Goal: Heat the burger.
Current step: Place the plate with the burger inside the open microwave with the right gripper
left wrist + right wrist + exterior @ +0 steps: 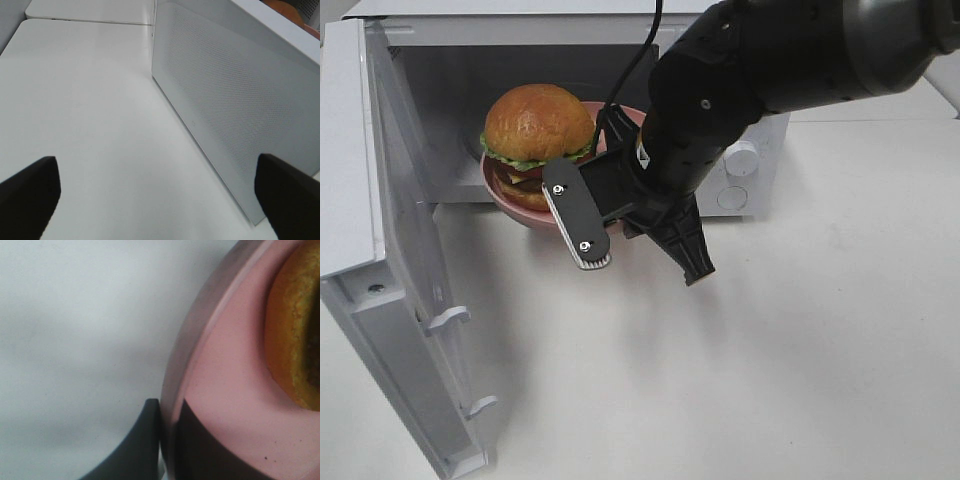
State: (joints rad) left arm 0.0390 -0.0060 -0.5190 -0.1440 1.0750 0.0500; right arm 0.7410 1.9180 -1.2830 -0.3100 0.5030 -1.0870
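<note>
One golden-bun burger (538, 122) on round pink plate (518, 210).
R end effector (169, 412) pinches plate rim, burger's 3 o'clock; L end effector (159, 200) spread.

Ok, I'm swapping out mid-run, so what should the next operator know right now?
Right tool: shut on the plate rim.
Left tool: open, empty, outside the open door.
Burger sits on the plate, at the microwave mouth, partly inside.
Done: door open, plate gripped and at the opening.
To do: likely slide the plate fully in, release, close the door, start heating.
</note>
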